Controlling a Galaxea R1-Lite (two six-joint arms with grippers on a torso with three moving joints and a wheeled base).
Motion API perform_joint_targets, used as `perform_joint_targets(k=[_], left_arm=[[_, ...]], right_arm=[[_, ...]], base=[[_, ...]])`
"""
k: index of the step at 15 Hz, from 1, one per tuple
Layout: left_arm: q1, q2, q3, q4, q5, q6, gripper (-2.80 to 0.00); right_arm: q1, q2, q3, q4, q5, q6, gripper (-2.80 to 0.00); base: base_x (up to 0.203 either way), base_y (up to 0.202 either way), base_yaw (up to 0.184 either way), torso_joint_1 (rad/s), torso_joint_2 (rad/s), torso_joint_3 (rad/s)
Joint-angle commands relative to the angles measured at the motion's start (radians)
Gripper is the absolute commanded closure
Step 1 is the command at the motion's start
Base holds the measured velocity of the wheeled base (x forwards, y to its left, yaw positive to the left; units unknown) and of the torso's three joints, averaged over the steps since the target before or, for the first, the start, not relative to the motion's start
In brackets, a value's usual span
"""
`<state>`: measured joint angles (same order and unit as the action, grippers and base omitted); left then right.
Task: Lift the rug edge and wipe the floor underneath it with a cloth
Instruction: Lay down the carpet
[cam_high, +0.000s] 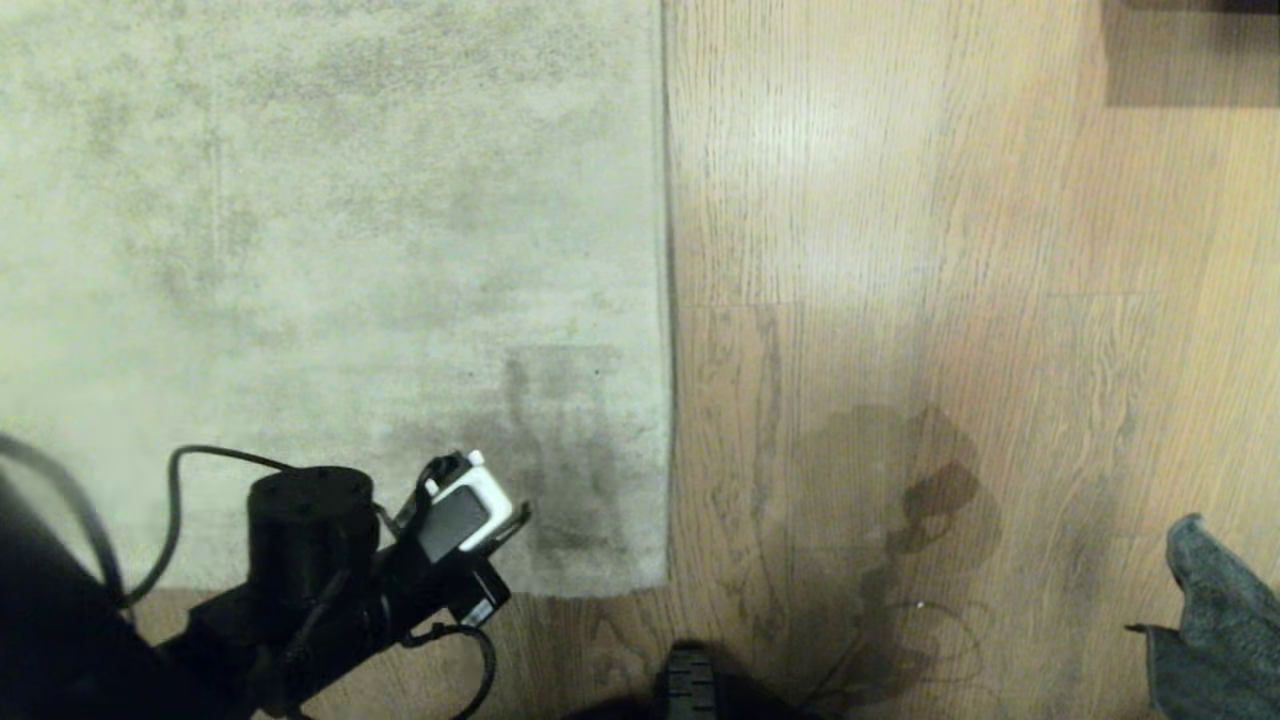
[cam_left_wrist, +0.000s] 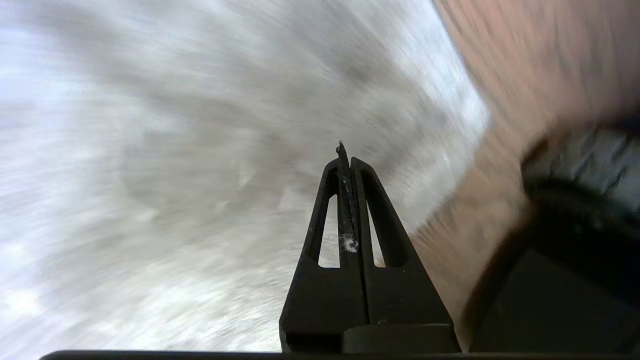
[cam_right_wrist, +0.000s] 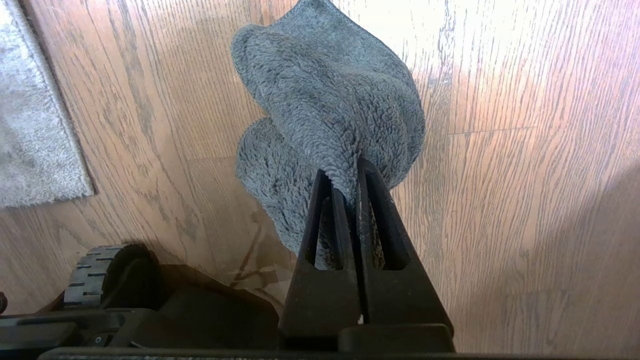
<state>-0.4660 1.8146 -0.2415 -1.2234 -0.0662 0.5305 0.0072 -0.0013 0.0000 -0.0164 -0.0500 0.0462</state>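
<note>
The pale grey rug (cam_high: 330, 250) lies flat on the left, its straight rug edge (cam_high: 667, 300) ending in a square corner (cam_high: 662, 588). The wooden floor (cam_high: 950, 250) spreads to the right. My left arm (cam_high: 310, 560) hangs over the rug's near corner. In the left wrist view the left gripper (cam_left_wrist: 346, 155) is shut and empty above the rug (cam_left_wrist: 200, 150), with a bit of white fluff stuck on it. The dark grey-teal cloth (cam_right_wrist: 325, 100) hangs above the floor, pinched in my shut right gripper (cam_right_wrist: 345, 172). In the head view only the cloth (cam_high: 1215, 630) shows, low on the right.
My base's wheel (cam_right_wrist: 92, 275) stands on the floor just short of the rug corner (cam_right_wrist: 75, 185) and shows at the head view's lower edge (cam_high: 690, 685). A dark shape (cam_high: 1190, 50) sits at the far right. The arm's shadow (cam_high: 900, 520) falls on the planks.
</note>
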Motion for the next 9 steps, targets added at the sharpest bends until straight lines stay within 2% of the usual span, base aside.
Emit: perform_joint_targets(k=[1,5,7,9], left_arm=[[0.028,-0.206,0.047,-0.002,0.001,-0.039,0.00],[0.122,-0.388,0.097,0.026,-0.009,-0.120,0.00],[0.192,-0.501,0.177,0.032,-0.011,-0.162,0.00],[0.252,-0.637,0.221,0.096,-0.011,-0.229,0.00]], right_arm=[[0.000,0.001,0.000,0.000,-0.001,0.000,0.00],[0.000,0.001,0.000,0.000,-0.001,0.000,0.00],[0.000,0.001,0.000,0.000,-0.001,0.000,0.00],[0.000,0.001,0.000,0.000,-0.001,0.000,0.00]], base=[[0.000,0.000,0.000,0.000,0.00,0.000],[0.000,0.000,0.000,0.000,0.00,0.000],[0.000,0.000,0.000,0.000,0.00,0.000],[0.000,0.000,0.000,0.000,0.00,0.000]])
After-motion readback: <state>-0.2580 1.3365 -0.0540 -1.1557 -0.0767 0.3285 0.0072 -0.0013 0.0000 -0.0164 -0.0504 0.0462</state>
